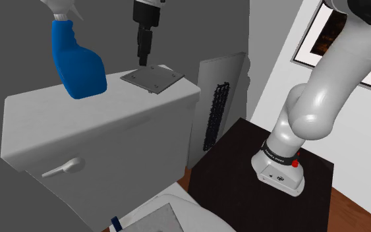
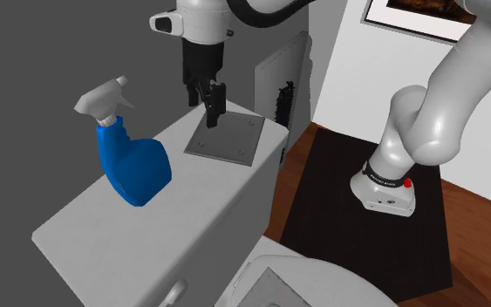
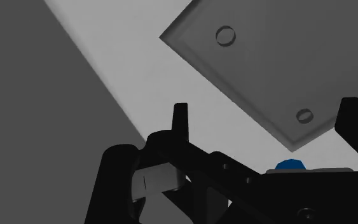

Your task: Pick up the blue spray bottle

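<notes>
White Franka arm (image 1: 322,99) rises from a dark box stand (image 1: 236,184) on a wood floor and reaches over a toilet. Grey toilet tank (image 1: 98,142) with a flush lever (image 1: 62,169) on its front; the bowl lid shows at the bottom edge. A grey panel (image 1: 220,99) with a black bristly strip leans just beside the tank, between tank and stand. Framed picture (image 1: 339,39) on the white wall.

Blue spray bottle (image 1: 78,66) with a pale trigger head (image 2: 104,100) stands upright on the tank lid, toward the shoulder view's left end. A flat grey square plate (image 2: 228,138) with small round holes lies on the lid's other end, apart from the bottle.

Black tool (image 2: 210,109) hangs just above the plate, fingers apart, clasping nothing, near the bottle but not touching it.
</notes>
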Robot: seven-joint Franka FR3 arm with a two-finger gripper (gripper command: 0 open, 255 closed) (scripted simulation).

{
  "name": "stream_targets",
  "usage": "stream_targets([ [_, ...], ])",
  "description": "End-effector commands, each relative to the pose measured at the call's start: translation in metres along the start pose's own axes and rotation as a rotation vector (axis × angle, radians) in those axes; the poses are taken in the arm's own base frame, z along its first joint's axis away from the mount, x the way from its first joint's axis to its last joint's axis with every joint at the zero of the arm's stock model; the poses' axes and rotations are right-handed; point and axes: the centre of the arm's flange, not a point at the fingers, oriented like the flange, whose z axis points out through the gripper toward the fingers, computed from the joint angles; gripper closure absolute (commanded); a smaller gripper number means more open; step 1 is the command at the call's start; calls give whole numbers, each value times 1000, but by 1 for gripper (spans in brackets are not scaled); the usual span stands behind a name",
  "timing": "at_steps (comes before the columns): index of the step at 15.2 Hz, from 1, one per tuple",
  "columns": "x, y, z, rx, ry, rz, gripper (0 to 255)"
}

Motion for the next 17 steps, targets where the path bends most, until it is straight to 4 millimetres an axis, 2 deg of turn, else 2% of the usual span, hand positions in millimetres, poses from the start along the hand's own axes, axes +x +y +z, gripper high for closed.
stream_targets([
  [1,19,-9,-4,5,30,-60,0],
  [11,113,-60,-30,31,171,-350,0],
  [12,118,-65,-32,32,180,-369,0],
  [17,113,-63,-6,32,180,-369,0],
])
